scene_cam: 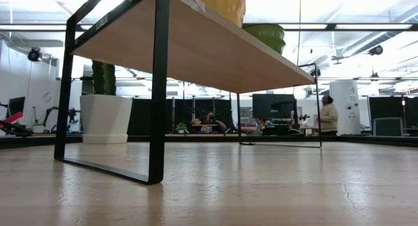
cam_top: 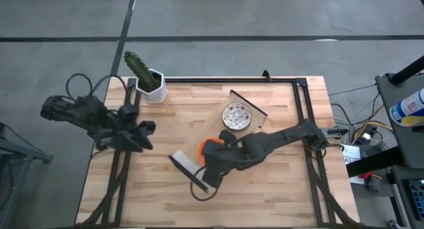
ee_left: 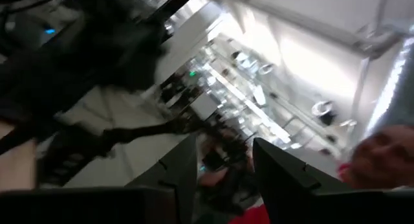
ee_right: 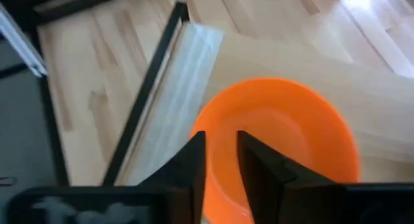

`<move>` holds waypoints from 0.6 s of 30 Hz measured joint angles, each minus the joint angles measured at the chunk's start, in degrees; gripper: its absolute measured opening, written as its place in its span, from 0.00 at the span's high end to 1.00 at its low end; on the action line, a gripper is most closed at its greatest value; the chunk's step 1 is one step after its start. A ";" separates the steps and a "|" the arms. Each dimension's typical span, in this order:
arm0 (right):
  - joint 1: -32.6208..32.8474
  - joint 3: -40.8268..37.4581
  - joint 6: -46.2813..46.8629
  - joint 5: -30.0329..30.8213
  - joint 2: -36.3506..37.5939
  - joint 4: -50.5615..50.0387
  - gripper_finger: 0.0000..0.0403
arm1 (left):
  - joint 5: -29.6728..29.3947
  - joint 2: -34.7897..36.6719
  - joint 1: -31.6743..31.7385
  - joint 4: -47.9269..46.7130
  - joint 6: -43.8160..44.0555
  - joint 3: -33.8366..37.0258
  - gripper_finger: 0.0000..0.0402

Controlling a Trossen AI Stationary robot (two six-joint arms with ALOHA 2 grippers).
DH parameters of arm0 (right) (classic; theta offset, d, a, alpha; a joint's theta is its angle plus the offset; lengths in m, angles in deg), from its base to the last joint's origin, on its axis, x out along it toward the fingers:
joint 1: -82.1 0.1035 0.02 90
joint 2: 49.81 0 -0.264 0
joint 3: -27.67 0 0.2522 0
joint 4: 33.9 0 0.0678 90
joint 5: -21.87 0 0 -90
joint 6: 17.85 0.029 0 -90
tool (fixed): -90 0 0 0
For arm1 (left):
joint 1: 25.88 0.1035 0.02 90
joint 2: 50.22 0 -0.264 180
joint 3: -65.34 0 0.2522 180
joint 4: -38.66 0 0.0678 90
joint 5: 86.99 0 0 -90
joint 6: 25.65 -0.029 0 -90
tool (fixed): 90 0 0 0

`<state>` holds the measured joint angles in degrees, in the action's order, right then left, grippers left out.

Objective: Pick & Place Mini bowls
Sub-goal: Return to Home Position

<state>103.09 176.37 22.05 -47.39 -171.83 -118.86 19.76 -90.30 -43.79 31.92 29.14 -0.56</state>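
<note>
Right gripper (ee_right: 220, 134): narrowly parted, empty, over smooth round orange bowl (ee_right: 291, 140) atop pale wood-plank shelf (ee_right: 187, 75). Left gripper (ee_left: 223, 140): parted, empty, at table (cam_top: 265, 189) left edge.

Grey floor (cam_top: 199, 17), bright ceiling lights (scene_cam: 353, 27), dark screens (scene_cam: 273, 107), perhaps desks (scene_cam: 209, 129) beyond

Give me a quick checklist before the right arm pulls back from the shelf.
1. The orange bowl sits on the shelf: ok.
2. The right gripper is clear of that bowl: ok, it is above it.
3. The bowl is released: ok.
4. The left gripper is out of the way: ok, open, at the left edge of the table.
5. The speckled bowl is apart from the right gripper: ok; lifting straight up first seems safest.
</note>
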 joint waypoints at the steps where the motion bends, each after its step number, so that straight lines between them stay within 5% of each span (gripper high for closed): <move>1: 0.00 0.00 -0.10 -0.12 0.66 0.03 0.83 | -0.18 -0.19 -0.01 -1.28 -1.03 0.00 0.65; 4: 0.05 0.03 -1.96 0.25 1.94 0.49 0.95 | -2.29 -0.57 -0.03 -4.28 -3.78 0.08 0.72; 9: 0.14 0.00 -7.00 0.69 2.76 4.29 0.98 | -5.18 0.15 0.06 -4.49 -11.07 0.11 0.96; 18: 0.55 -0.17 -15.54 -0.03 3.55 8.54 0.98 | -21.51 6.41 0.05 -14.98 -21.97 1.63 1.00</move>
<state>103.64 176.19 6.51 -47.42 -168.29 -110.32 -1.75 -83.89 -43.74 16.94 7.18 1.07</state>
